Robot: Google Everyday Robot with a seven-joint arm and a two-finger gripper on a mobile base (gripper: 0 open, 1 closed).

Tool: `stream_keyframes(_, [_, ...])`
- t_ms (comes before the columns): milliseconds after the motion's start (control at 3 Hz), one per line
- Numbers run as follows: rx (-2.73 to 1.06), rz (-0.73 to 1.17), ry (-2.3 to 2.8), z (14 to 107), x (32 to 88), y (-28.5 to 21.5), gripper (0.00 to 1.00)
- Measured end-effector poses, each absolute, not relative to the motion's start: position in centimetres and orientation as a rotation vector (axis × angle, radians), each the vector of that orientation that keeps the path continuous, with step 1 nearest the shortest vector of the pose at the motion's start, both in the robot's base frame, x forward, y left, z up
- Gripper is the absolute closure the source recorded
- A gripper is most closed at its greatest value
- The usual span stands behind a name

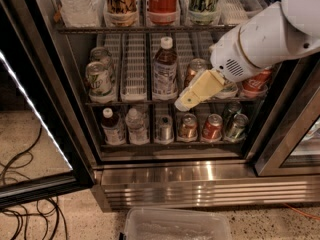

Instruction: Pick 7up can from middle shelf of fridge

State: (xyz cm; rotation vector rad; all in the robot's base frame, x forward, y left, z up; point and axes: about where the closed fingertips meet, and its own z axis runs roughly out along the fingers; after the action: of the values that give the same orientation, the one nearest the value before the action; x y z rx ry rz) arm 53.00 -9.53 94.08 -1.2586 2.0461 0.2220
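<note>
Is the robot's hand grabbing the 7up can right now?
No, the 7up can stands at the left end of the middle shelf, while the gripper hangs right of the brown bottle.

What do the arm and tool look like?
The arm is fat white rounded shells with a thin tan seam ring and a dotted vent patch near the wrist. The tool is a cream-yellow tapering wedge, in front of the middle shelf. No cables show.

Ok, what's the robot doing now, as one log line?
gripper: in front of middle shelf, right of centre | 7up can: shelf's left end, untouched | grasp: not yet done
</note>
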Motion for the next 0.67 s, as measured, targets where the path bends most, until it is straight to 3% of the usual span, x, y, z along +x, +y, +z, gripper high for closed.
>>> stream_keyframes(667, [-1.125, 0.333, 1.982, 90.8, 53.6, 0.1, 0.00])
